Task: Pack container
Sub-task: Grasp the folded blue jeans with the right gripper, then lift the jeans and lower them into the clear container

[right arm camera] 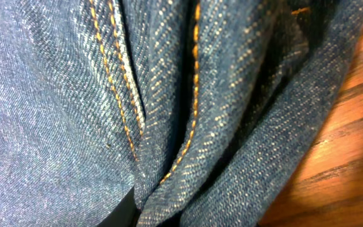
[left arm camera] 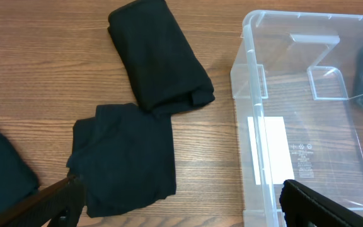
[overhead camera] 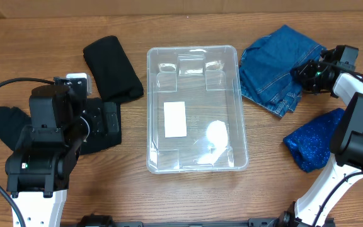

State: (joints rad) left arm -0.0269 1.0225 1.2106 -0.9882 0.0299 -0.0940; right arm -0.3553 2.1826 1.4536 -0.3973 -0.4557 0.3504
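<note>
Closest to the lens: the denim garment (right arm camera: 169,113) fills the right wrist view. We see folds and orange stitching, with a strip of bare table (right arm camera: 351,157) at the lower right.
Right gripper: in the overhead view the right gripper (overhead camera: 307,71) sits at the right edge of the denim heap. Its fingers are nearly closed, with denim between them. Only a dark sliver shows at the bottom of its own camera.
Left gripper: the left gripper (left arm camera: 181,195) has its fingers spread wide and holds nothing. It hovers over the flat black garment (left arm camera: 128,154).
Container: the container (overhead camera: 148,113) stands in the middle of the table between the two arms. It is upright and open, with only its white label (overhead camera: 174,119) showing on the base. We judge that packing has not yet begun.
Other clothes: a rolled black garment (overhead camera: 112,66) lies left of the bin near its far corner. Another black piece (overhead camera: 8,126) lies at the far left. A sparkly blue cloth (overhead camera: 314,148) lies to the right, near the right arm.
Risk, denim: the heap is loose and many-layered. A pinch on one fold alone could let it fall open when raised, and trailing cloth might catch the rim.
Risk, bin: it looks light, so a dragged garment or a low finger against the wall could shove or tip it.
Risk, arms: if both reach over the bin together, they could meet above it.
</note>
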